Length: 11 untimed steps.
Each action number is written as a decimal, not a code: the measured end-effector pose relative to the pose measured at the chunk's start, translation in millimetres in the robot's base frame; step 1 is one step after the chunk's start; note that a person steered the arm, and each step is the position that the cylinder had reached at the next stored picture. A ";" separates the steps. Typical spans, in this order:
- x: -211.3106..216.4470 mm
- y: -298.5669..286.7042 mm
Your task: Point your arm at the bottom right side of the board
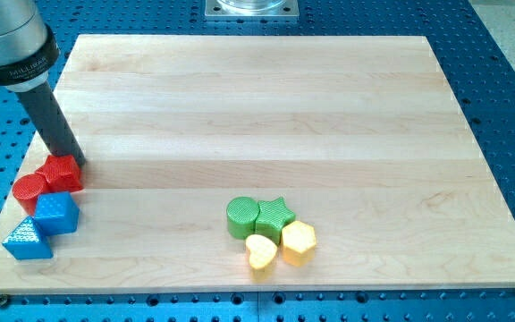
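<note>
Pale wood board lies flat; my tip at its left edge.

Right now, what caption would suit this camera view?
My tip rests beside red blocks at the board's left edge, far from its bottom right.

Pale, smooth wooden counter with visible grain; matt plastic-looking red star block and green star block show fine ridges.

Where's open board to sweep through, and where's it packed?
Free: the board above and to the view's right of the green star cluster. Crowded: bottom-left, where my tip touches the red star above the blue cube.
</note>
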<state>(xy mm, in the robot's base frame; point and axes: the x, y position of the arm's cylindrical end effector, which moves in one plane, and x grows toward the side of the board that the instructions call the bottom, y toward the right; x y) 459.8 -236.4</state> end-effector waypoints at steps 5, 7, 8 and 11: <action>-39.5 151.6; -27.5 323.4; 36.4 408.7; 158.9 436.6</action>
